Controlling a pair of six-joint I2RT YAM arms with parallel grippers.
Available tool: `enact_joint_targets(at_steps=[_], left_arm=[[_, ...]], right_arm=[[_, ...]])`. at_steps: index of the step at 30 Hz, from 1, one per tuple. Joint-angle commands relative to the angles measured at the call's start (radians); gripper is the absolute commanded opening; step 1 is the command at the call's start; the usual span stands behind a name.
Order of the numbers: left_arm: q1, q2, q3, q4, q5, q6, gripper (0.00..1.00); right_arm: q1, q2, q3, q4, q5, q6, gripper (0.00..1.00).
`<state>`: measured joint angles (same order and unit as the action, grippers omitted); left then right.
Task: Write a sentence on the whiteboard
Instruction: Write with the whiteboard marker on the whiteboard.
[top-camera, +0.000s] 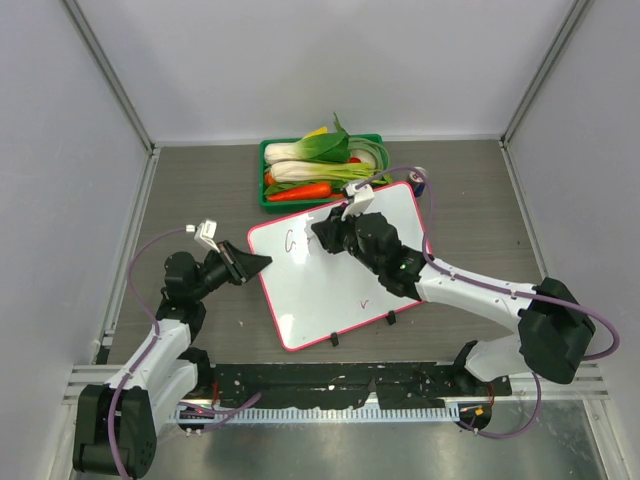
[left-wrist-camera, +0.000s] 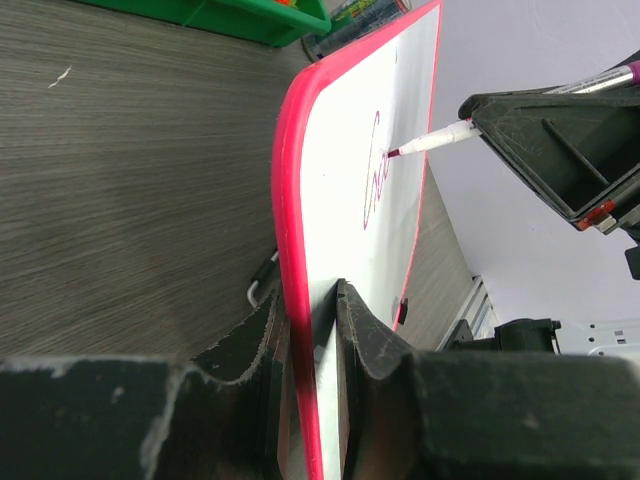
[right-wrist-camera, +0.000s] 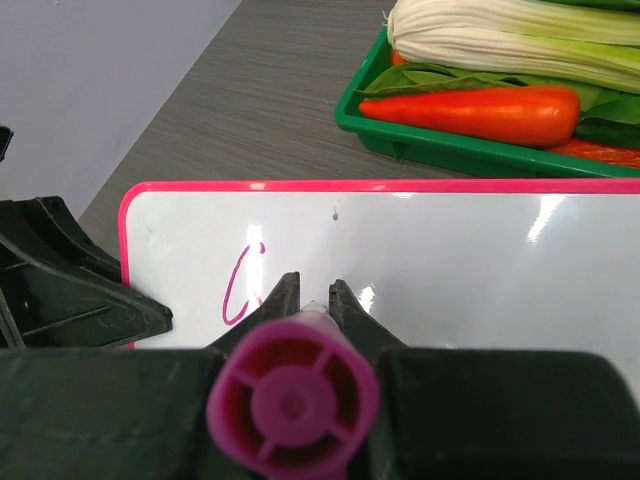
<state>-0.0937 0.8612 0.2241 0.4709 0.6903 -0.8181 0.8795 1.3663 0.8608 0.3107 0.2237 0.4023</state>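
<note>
The whiteboard (top-camera: 345, 285) with its pink-red frame lies at an angle in the middle of the table. My left gripper (top-camera: 256, 265) is shut on its left edge, and the left wrist view shows both jaws clamped on the frame (left-wrist-camera: 296, 250). My right gripper (top-camera: 322, 236) is shut on a magenta-capped marker (right-wrist-camera: 292, 400), whose white tip (left-wrist-camera: 430, 141) touches the board. Of the sentence, only the first magenta strokes (top-camera: 293, 240) show, like a "G" and the start of a second letter (left-wrist-camera: 372, 175), partly hidden by my right fingers in the right wrist view (right-wrist-camera: 240, 285).
A green tray (top-camera: 268, 190) of vegetables, with a carrot (right-wrist-camera: 470, 112), stands just behind the board. A small dark object (top-camera: 418, 180) lies at the board's far right corner. A lone purple tick (top-camera: 364, 300) marks the lower board. Two black clips (top-camera: 390, 319) sit on its near edge.
</note>
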Motion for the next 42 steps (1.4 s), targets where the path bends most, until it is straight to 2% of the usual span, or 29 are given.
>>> enact_joint_targets(at_steps=[1,11,23,31,42], left_arm=[[-0.014,-0.001,0.021,-0.015,-0.003,0.094,0.00],[-0.020,-0.001,0.023,-0.015,-0.002,0.093,0.00],[-0.023,0.001,0.023,-0.017,-0.003,0.093,0.00],[-0.023,0.004,0.024,-0.023,-0.003,0.094,0.00],[-0.023,0.001,0.023,-0.025,-0.006,0.097,0.00]], right_arm=[[-0.004,-0.006,0.027,0.007,-0.044,0.015,0.02],[-0.005,-0.087,-0.008,0.045,0.012,0.026,0.02],[-0.028,-0.061,-0.020,0.016,0.086,0.016,0.01],[-0.036,-0.026,-0.031,0.022,0.078,0.021,0.02],[-0.037,-0.019,-0.043,0.034,-0.014,0.024,0.01]])
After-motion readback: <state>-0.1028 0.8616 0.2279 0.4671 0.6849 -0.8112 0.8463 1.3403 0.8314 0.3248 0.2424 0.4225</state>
